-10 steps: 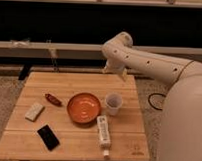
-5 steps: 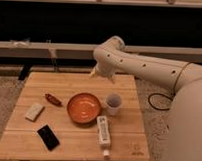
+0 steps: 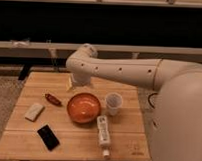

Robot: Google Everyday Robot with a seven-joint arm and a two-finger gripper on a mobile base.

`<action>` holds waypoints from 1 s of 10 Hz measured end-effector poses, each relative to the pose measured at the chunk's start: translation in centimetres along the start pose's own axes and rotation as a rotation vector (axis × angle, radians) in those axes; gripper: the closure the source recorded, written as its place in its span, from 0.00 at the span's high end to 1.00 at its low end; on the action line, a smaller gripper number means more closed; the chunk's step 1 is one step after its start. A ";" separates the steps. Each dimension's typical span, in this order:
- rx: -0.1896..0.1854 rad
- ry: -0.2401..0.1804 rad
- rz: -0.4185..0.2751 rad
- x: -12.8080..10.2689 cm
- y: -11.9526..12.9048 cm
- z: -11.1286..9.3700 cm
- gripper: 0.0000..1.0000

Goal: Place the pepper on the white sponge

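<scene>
A wooden table [image 3: 75,141] is seen from above and in front, with a white robot arm [image 3: 125,72] reaching across it from the right. The gripper [image 3: 70,84] is held high over the rear part of the table, behind the orange bowl [image 3: 84,108] and to the right of the pepper; only a small pale part of it is shown beneath the arm's bent joint, and whether it is open or closed cannot be told. Nothing is seen to be carried in it. The pepper [image 3: 53,99], slender and dark red, is laid on the wood at the left of the bowl, close to the bowl's rim but apart from it. The white sponge [image 3: 34,111] is placed flat on the table in front of and to the left of the pepper, near it but not touching, and its top is bare. A black phone [image 3: 48,137] is laid nearer the front edge, in front of the sponge. A white cup [image 3: 113,103] is stood upright just to the right of the bowl. A white tube [image 3: 103,134] with a label is laid on its side in front of the bowl and cup, pointed toward the table's front edge.
</scene>
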 end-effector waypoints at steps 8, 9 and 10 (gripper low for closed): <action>0.004 -0.104 -0.276 1.8 -10.1 7.5 0.80; 0.006 -0.110 -0.290 1.7 -10.6 7.7 0.80; 0.004 -0.121 -0.305 1.5 -10.8 8.1 0.80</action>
